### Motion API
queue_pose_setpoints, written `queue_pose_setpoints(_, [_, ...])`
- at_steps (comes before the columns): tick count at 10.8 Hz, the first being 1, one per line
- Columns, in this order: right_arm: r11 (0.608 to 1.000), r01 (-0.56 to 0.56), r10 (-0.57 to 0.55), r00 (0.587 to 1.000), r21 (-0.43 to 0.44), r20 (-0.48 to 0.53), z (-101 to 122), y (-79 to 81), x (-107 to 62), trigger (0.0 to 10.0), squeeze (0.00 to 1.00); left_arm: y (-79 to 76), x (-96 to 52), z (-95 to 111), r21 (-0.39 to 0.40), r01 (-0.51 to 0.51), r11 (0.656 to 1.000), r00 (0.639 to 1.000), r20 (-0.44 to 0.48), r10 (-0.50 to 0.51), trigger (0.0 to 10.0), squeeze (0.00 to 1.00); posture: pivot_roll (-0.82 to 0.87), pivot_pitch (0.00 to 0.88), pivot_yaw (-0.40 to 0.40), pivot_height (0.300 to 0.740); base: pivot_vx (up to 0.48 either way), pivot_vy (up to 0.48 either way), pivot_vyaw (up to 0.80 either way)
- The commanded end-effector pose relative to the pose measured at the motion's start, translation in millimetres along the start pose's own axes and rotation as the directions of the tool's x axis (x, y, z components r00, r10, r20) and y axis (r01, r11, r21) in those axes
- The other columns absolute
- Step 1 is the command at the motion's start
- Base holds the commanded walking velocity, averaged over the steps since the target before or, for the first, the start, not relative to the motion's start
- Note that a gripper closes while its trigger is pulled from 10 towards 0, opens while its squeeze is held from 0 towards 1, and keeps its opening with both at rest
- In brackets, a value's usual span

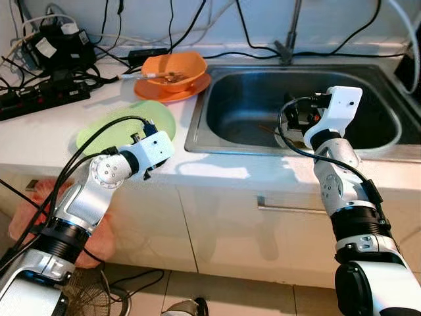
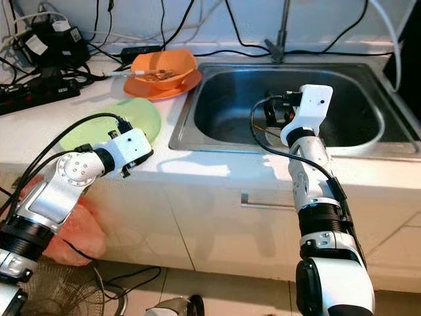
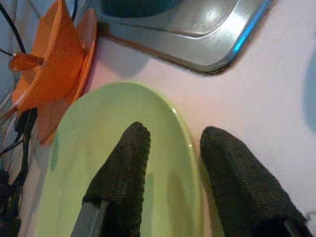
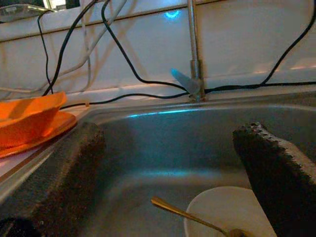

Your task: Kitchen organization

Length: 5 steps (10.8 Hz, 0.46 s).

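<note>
Green plate (image 3: 123,163) sits on the counter (image 1: 217,172), its rim between the left gripper's (image 3: 170,148) spread fingers. Right gripper (image 4: 168,148) hangs wide apart over the sink (image 1: 237,99).

A plate (image 1: 112,128) lies on the counter (image 1: 39,141) left of the sink (image 1: 230,141); behind it a bowl (image 1: 174,69) sits on a second plate (image 1: 197,87). In the sink, a spoon (image 4: 185,215) rests on a dish (image 4: 217,215)

Inside the sink (image 4: 163,148), a white bowl (image 4: 222,215) holds a gold spoon (image 4: 185,213); the tap (image 4: 193,49) rises behind.
</note>
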State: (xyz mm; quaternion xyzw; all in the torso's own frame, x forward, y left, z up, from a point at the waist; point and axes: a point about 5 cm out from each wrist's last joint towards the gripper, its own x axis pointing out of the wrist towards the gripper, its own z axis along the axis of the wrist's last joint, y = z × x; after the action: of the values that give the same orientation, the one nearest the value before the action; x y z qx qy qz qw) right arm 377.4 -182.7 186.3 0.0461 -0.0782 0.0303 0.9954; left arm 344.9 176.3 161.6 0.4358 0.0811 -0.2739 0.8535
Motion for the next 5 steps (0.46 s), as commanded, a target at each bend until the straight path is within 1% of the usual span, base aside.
queue_pose_setpoints(1, [1.0,-0.008,0.008,1.0,-0.003,-0.013,-0.2,-0.7,0.2,10.0,0.0,-11.3,1.9,-11.7,-0.022,0.046,0.999,0.998,-0.052,-0.047,0.0,0.0,0.17,0.061,0.096,0.74,0.0,0.0,0.0])
queue_pose_setpoints(3, [1.0,-0.008,0.008,1.0,-0.006,-0.022,-3.0,-1.3,-0.8,10.0,0.0,-9.1,2.7,-10.6,-0.043,0.008,0.999,0.999,-0.04,-0.009,0.0,0.0,0.17,0.061,0.094,0.74,0.0,0.0,0.0])
queue_pose_setpoints(4, [1.0,-0.01,0.009,1.0,-0.009,-0.026,-4.6,-1.2,-1.4,10.0,0.0,-8.7,2.7,-10.7,-0.049,0.005,0.999,0.999,-0.039,-0.007,0.0,0.0,0.17,0.06,0.094,0.74,0.0,0.0,0.0])
queue_pose_setpoints(5, [0.999,-0.008,0.007,1.0,-0.031,-0.029,-6.6,-3.0,-2.1,10.0,0.0,-8.9,3.9,-8.3,-0.09,-0.003,0.996,1.0,-0.024,0.001,0.0,0.0,0.17,0.061,0.095,0.74,0.0,0.0,0.0])
